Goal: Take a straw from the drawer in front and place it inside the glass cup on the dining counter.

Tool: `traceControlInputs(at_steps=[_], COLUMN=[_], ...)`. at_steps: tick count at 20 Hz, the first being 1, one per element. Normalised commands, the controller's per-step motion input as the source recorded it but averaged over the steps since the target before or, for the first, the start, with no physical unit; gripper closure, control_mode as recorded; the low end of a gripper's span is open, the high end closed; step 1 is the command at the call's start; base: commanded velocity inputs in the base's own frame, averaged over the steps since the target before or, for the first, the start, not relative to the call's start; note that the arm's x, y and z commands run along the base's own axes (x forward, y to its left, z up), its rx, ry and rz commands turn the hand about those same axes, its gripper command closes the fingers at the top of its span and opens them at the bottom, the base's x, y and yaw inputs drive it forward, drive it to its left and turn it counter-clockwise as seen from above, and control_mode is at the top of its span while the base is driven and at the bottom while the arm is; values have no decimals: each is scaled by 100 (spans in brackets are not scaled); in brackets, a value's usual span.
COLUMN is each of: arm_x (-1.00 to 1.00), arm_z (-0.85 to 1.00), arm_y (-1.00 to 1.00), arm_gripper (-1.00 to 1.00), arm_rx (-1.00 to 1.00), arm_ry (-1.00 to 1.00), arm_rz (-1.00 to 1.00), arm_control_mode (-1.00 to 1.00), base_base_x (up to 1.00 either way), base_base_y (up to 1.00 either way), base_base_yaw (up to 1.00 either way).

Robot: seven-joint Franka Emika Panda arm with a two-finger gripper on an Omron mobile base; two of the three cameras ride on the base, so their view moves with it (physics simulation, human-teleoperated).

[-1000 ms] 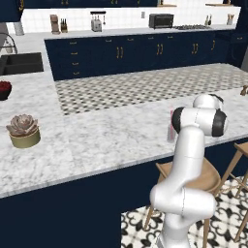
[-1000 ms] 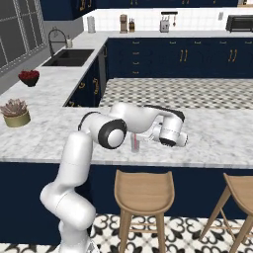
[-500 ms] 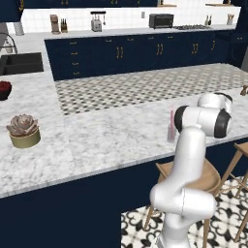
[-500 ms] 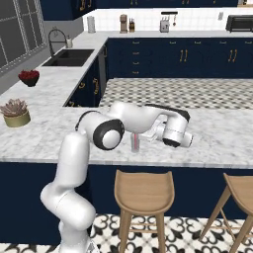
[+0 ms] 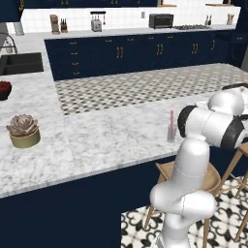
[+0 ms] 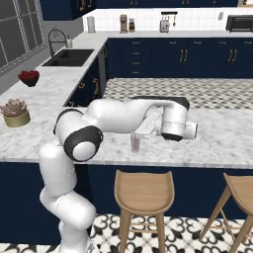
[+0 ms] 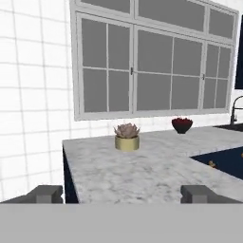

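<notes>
L base view, L to R: succulent pot [image 5: 22, 131] on the counter [image 5: 97, 140], then cup [image 5: 171, 133] w/ straw [image 5: 171, 117] standing upright in it, near the counter's front edge, arm just R of it. Hand view: gripper [image 7: 123, 193] w/ jaws spread wide, nothing btwn them, looking across the marble at the pot and a window [image 7: 152, 61]. Straw & cup sit apart from the jaws, not gripped.
</notes>
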Motion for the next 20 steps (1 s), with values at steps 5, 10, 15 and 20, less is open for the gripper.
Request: traceControlInputs(at_steps=[5,10,15,20], arm_x=[-21,0,0,-2], arm_z=[55,23,0,-8], arm_y=[89,76,65,55], arm_gripper=[-100,-100,-100,-100], arm_rx=[-42,-40,-29,-27], arm_ry=[1,10,22,26], arm_rz=[0,0,0,0], arm_control_mode=[-100,-100,-100,-100], base_base_x=[0,0,0,0], base_base_y=[0,0,0,0], base_base_yaw=[0,0,0,0])
